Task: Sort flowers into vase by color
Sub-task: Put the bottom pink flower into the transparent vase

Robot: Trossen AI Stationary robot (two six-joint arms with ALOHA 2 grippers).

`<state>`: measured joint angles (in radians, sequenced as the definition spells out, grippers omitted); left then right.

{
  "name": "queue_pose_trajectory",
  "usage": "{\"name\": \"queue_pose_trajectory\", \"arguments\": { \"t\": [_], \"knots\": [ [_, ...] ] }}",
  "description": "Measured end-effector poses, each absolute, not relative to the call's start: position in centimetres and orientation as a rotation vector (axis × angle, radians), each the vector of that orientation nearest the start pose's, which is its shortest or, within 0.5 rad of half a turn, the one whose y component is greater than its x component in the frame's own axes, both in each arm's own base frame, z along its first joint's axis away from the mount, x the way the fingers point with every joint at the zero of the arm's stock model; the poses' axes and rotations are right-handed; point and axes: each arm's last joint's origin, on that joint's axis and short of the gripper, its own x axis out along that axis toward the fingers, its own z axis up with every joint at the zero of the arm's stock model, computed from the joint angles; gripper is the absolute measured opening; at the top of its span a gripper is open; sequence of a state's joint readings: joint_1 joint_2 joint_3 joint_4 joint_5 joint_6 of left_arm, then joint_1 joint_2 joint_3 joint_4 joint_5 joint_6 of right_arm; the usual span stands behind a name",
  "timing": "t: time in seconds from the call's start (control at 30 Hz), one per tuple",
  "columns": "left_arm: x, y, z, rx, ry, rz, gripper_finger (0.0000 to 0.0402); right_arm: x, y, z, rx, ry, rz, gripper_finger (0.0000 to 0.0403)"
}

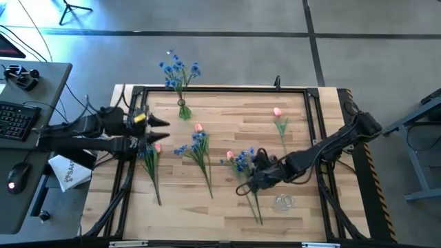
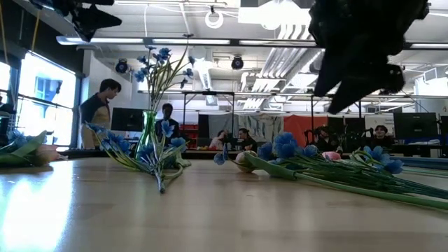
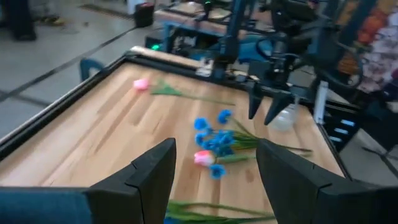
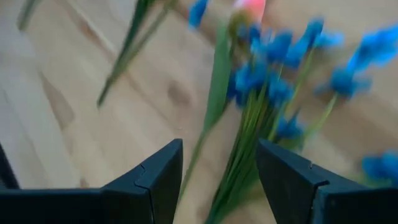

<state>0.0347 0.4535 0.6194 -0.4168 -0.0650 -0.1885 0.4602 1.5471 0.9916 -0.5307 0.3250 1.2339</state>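
Note:
Several artificial flowers lie flat on the wooden table. A blue-and-pink bunch lies under my right gripper. That gripper is open and hovers over the bunch's green stems, which run between its fingers in the right wrist view. Another mixed bunch lies mid-table, and a third lies beside my left gripper. My left gripper is open, held above the table's left part and touching nothing. A single pink flower lies to the far right. A vase at the far edge holds blue flowers.
A clear glass vessel sits on the table near the right gripper, toward the near edge. A dark frame borders the table. Bare wood shows between the bunches and along the near edge. A desk with a keyboard stands to the left. People stand in the room beyond the table.

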Motion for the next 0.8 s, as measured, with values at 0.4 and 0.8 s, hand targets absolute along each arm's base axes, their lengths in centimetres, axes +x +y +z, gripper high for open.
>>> {"name": "queue_pose_trajectory", "arguments": {
  "t": [0.4, 0.8],
  "knots": [
    [15.3, -4.3, 29.3, 0.055, 0.200, 0.013, 0.0211, 30.7, 15.4, 22.6, 0.677, 1.057, -0.570, 0.0197],
    [19.4, -8.6, 23.9, 0.154, 0.446, 0.161, 0.0211, 34.3, 16.1, 17.1, 0.706, 1.155, -0.515, 0.0197]
  ]
}}
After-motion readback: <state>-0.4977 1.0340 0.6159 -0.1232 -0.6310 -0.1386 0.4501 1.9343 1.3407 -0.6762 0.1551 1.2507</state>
